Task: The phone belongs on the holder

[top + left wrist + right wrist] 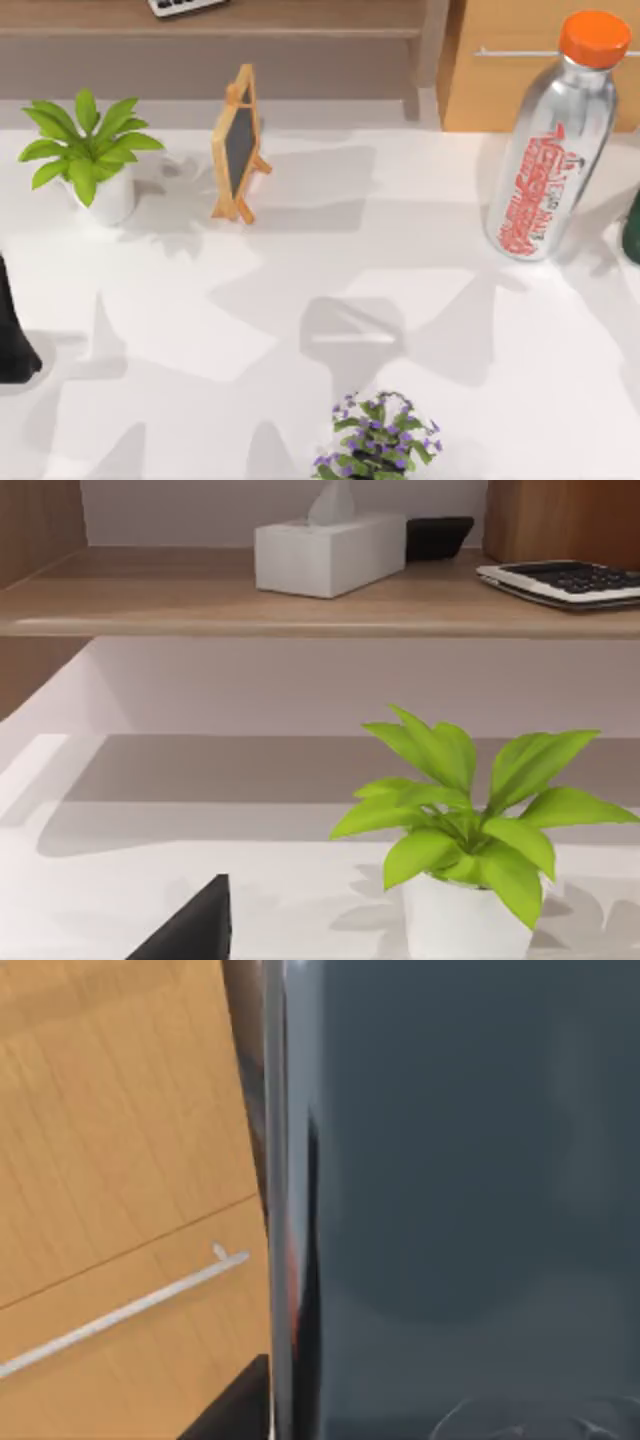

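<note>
1. The left arm [14, 335] stands at the left edge of the white table [330, 250], well away from the things on it.
2. A black corner of the left gripper [192, 928] shows in its wrist view, low over the table. I cannot tell whether it is released or clenched.
3. Ahead of it is a leafy green plant [470, 820] in a white pot.
4. Beyond the plant is a wooden shelf [200, 605] carrying a tissue box [328, 550] and a calculator [565, 580].
5. A glossy black slab [438, 537] with rounded corners sits just behind the tissue box. It may be the phone, though I cannot be sure.
6. A small wooden easel [238, 145] with a dark panel stands upright on the table, near the plant.
7. A silver bottle [550, 140] with an orange cap stands far right, before a wooden cabinet [500, 80].
8. A black corner of the right gripper [232, 1408] shows beside a glossy dark-grey surface. I cannot tell its grip either.
9. A purple-flowered plant [378, 445] sits at the near edge.
</note>
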You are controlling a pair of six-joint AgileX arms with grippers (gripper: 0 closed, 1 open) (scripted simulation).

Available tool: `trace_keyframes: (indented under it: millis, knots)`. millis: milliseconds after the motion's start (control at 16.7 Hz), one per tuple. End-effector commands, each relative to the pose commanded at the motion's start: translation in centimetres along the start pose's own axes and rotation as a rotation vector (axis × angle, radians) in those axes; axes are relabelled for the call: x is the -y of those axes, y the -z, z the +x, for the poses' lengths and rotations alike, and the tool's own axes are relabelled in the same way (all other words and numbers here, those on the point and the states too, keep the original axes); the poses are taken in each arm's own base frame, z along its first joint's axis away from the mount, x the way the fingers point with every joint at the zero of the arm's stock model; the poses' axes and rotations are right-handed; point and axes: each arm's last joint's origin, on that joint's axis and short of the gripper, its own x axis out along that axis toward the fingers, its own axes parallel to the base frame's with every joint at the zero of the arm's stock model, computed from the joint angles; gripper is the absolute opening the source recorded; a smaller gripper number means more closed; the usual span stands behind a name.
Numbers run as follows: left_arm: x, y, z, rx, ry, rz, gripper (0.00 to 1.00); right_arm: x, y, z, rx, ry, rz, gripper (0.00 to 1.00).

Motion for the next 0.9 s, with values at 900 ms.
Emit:
trace_keyframes:
  millis: [900]
  knots:
    - [0.0, 0.0, 0.0, 0.0, 0.0, 0.0, 1.0, 0.9, 3.1, 1.8, -0.066, 0.026, -0.051, 0.0]
